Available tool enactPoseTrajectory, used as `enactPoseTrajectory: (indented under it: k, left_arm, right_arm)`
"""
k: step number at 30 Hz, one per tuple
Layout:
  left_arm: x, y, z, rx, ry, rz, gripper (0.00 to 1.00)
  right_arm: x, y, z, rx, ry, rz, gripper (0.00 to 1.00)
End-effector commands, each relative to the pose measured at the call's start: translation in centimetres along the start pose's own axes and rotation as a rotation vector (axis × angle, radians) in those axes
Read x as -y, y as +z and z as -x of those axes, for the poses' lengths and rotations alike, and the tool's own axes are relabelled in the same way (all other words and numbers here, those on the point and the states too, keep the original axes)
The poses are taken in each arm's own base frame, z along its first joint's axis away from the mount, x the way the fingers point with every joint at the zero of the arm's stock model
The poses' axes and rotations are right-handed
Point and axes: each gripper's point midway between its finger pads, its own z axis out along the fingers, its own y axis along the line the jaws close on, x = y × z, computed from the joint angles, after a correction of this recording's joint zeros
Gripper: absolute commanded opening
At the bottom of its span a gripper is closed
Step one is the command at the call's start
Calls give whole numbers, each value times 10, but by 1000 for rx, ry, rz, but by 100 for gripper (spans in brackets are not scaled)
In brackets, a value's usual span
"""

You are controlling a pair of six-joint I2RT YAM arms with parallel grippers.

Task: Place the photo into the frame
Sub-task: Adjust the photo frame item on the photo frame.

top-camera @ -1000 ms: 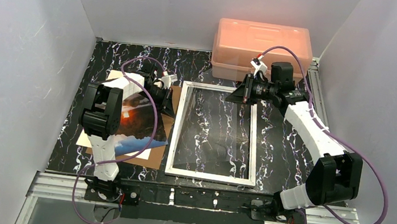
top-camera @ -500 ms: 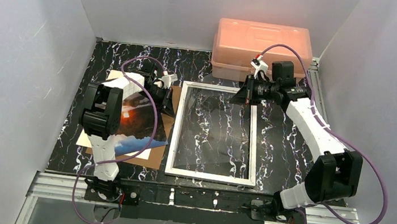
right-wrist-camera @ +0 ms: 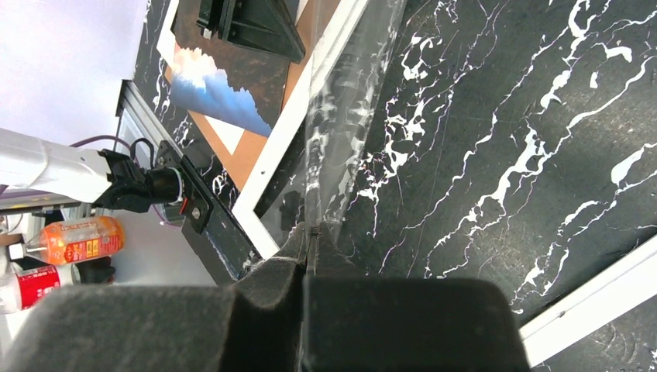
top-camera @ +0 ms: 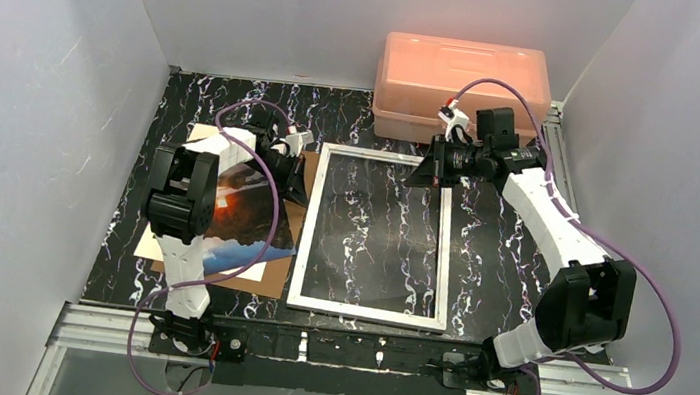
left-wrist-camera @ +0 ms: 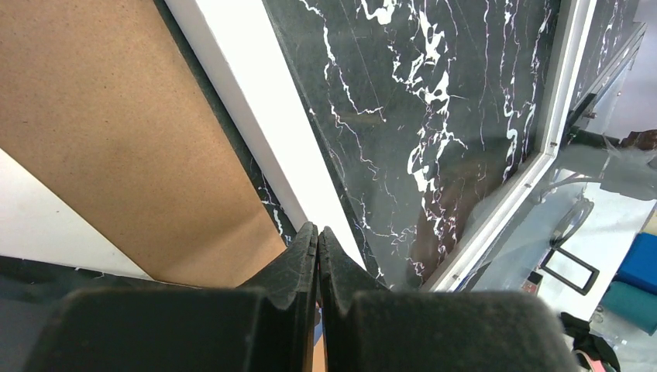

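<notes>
Lying on the brown backing board (top-camera: pixel 260 282) left of the frame (top-camera: pixel 306 243), the photo (top-camera: pixel 244 195) was not yet inserted. Clear pane (right-wrist-camera: pixel 345 108) was pinched and tilted up by closed right fingers (right-wrist-camera: pixel 300 252), presumably to open the frame. Left fingers (left-wrist-camera: pixel 304 252) were closed on nothing beside its rail.

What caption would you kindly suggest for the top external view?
Right gripper holds the clear pane tilted over the frame; photo lies alongside.
</notes>
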Motion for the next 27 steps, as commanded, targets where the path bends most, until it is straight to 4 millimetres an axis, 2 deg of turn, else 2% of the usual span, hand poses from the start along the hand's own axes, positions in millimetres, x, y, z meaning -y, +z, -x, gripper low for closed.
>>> enactPoseTrajectory:
  k: [1,6,9,14,17,27]
  left_arm:
    - [7,-1,-1,-11,13,-31,0]
    - [7,1,-4,-20,17,-35,0]
    - [6,3,-7,-28,21,-40,0]
    - [6,4,-11,-35,24,-42,0]
    - [6,5,-13,-41,27,-44,0]
    - [8,7,-15,-42,28,-52,0]
  right_arm:
    - [-6,2,-2,-1,3,33,1]
    - [-9,1,-8,16,44,49,1]
    - [-15,3,-9,35,129,77,1]
    - [-49,-2,13,177,301,279,1]
    - [-69,-14,28,242,329,366,1]
    - [-83,-22,40,258,363,425,1]
